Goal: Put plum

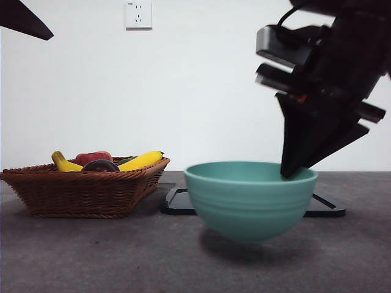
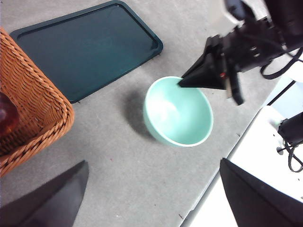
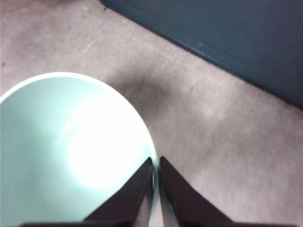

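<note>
The plum, dark and round, lies in the wicker basket at the left, between a banana and a red fruit. My right gripper is shut on the rim of a teal bowl, one jaw inside and one outside. It holds the bowl slightly above the table, over its own shadow. The right wrist view shows that gripper pinching the bowl's rim. My left gripper hangs open high above the table, holding nothing. From there I look down on the bowl and the right gripper.
A dark flat tray lies on the grey table behind the bowl, also seen as the tray beside the basket. The basket holds two bananas and a red fruit. The table's edge runs near the bowl.
</note>
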Available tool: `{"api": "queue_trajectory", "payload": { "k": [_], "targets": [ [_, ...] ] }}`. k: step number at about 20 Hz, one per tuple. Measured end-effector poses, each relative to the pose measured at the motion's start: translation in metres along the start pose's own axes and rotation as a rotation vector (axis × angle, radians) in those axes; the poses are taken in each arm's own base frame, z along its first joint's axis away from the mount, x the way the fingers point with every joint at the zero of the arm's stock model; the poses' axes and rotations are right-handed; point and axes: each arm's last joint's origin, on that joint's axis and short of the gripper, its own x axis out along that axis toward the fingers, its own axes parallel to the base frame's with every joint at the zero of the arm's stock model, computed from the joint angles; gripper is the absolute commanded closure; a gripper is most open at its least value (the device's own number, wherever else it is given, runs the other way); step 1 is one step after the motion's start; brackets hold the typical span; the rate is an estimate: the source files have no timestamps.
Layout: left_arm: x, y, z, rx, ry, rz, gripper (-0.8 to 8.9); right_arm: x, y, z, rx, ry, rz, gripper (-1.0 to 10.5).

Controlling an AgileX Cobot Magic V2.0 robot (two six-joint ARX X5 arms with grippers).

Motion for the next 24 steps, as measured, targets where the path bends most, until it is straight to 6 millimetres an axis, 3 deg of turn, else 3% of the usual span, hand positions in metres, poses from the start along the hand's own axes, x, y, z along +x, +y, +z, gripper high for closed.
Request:
{"api": "queue_trajectory", "payload": {
  "k": [5, 8, 11, 15, 19, 24],
  "targets": [
    [0.000, 0.000, 0.000, 0.000, 0.000, 0.000, 3.78, 0.020, -0.002, -0.001, 0.007, 0.059, -0.013, 9.4],
    [0.000, 0.000, 0.000, 0.000, 0.000, 0.000, 3.78, 0.020, -0.001, -0.001, 0.004, 0.056, -0.010, 9.3],
    [0.000, 0.000, 0.000, 0.000, 0.000, 0.000, 3.78, 0.020, 0.000, -0.001, -0.001, 0.057, -0.007, 7.4],
    [0.000, 0.000, 0.000, 0.000, 0.000, 0.000, 3.78, 0.016, 0.003, -0.002, -0.008, 0.048, -0.001, 7.1],
    [0.000, 0.000, 0.000, 0.000, 0.000, 0.000, 3.78, -0.024, 0.006, -0.003, -0.016, -0.051, 0.018, 7.0],
    [0.000, 0.000, 0.000, 0.000, 0.000, 0.000, 3.78, -0.098, 0.009, -0.015, -0.044, -0.155, 0.038, 7.0]
  ]
}}
